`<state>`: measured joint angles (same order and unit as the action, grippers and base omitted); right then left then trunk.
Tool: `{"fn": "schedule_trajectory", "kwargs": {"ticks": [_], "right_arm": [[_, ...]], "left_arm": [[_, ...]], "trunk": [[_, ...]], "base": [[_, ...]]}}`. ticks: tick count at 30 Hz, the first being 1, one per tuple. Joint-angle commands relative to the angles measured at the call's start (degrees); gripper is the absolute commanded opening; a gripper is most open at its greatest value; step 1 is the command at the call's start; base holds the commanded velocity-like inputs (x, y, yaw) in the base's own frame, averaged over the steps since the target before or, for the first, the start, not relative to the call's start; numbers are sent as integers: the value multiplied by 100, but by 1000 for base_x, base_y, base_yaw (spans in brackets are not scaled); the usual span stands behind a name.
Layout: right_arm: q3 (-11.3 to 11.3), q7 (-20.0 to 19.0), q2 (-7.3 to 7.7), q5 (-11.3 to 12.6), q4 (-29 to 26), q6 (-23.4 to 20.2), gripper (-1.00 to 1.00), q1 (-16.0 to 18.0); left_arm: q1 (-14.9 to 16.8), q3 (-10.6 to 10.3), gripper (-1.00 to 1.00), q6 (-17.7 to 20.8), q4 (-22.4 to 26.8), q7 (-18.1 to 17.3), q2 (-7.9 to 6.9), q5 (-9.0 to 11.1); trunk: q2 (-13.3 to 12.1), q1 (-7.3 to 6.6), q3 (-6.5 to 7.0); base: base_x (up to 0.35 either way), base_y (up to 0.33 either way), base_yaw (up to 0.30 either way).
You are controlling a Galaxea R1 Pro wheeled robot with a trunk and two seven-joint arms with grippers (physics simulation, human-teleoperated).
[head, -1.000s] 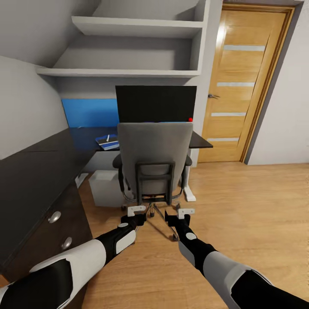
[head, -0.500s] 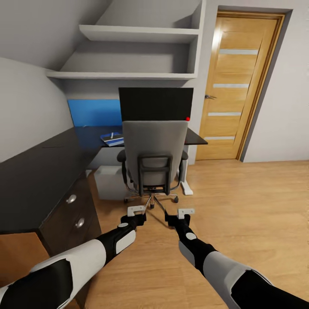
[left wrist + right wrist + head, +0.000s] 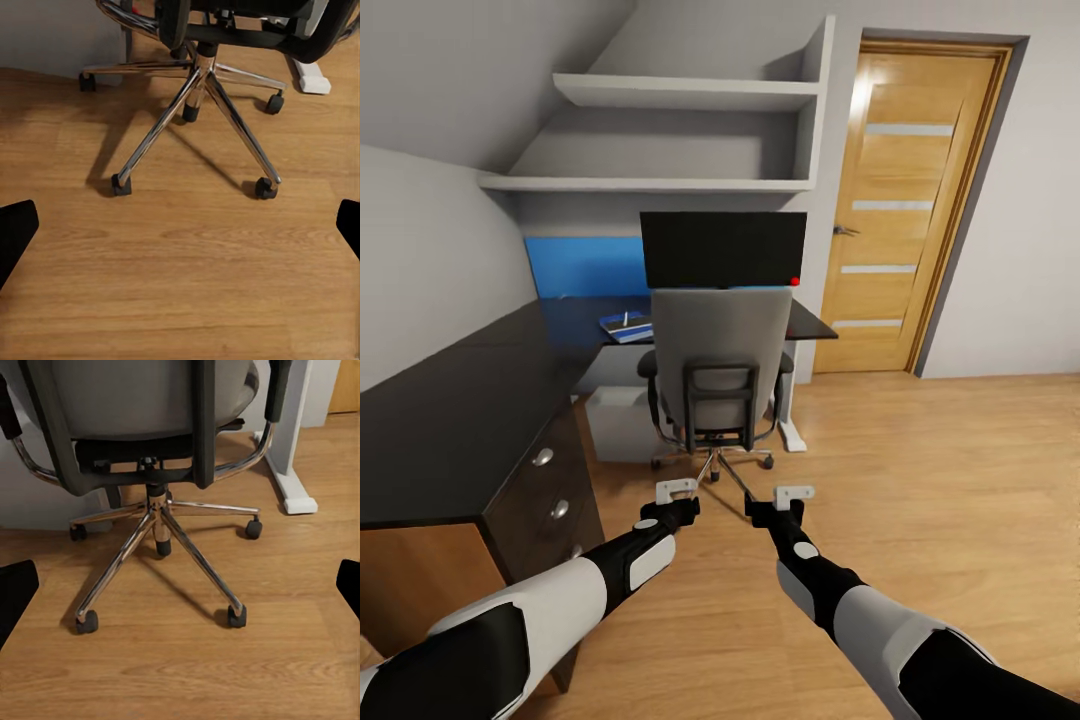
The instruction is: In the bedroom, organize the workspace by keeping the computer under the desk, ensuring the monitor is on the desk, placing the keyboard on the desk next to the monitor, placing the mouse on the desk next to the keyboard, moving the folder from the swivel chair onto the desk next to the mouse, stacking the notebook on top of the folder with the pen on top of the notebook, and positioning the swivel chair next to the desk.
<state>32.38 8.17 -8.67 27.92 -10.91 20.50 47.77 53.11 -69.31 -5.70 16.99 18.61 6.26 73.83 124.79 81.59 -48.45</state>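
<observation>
The grey swivel chair [image 3: 720, 345] stands with its back to me, pushed in at the black desk [image 3: 470, 420]. Its chrome star base [image 3: 196, 97] and castors lie ahead of both grippers. The black monitor [image 3: 723, 250] stands on the desk behind the chair. A blue notebook [image 3: 626, 326] with a thin white pen on it lies on the desk left of the chair. A white computer case [image 3: 618, 425] sits under the desk. My left gripper [image 3: 678, 490] and right gripper [image 3: 794, 494] are both open and empty, low over the floor short of the chair. The chair back hides its seat.
The desk runs along the left wall with a drawer unit [image 3: 545, 500] close to my left arm. Grey shelves [image 3: 680, 95] hang above. A wooden door [image 3: 905, 210] is at the right. Bare wooden floor [image 3: 940, 480] spreads to the right.
The whole view has drawn back from the desk, so the chair and monitor look smaller and more floor shows. Both arms keep the same pose.
</observation>
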Motion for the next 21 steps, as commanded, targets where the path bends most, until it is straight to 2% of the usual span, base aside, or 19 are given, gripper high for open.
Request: {"fn": "schedule_trajectory", "kwargs": {"ticks": [1,8,9,11,12,14,21], "right_arm": [[49,35,2,30,3,16,100,5],[35,42,17,58,22,28,100,2],[23,47,123,82,665,410,100,-64],[23,64,137,82,1020,914,100,-157],[23,67,139,80,1060,996,100,-197],[17,81,163,69,1174,1299,100,-722],[20,89,302,59,1218,1383,100,-1375]], "left_arm": [[6,-49,100,-29,6,29,-2,59],[6,-66,100,-12,-16,19,-2,90],[6,-96,100,-15,-458,-6,11,110],[-65,-99,100,-21,-619,-12,8,113],[-108,-100,100,-24,-654,-14,8,111],[-611,-100,100,-36,-798,-5,2,107],[-1605,-101,100,-52,-853,4,-10,101]], "trunk": [[-39,-23,13],[-320,-177,138],[-360,-199,156],[-440,-243,192],[-480,-265,210],[-560,-309,246],[-841,-463,372]], "base": [[-6,0,0],[-1,0,0],[0,0,0],[0,0,0],[0,0,0],[0,0,0],[0,0,0]]}}
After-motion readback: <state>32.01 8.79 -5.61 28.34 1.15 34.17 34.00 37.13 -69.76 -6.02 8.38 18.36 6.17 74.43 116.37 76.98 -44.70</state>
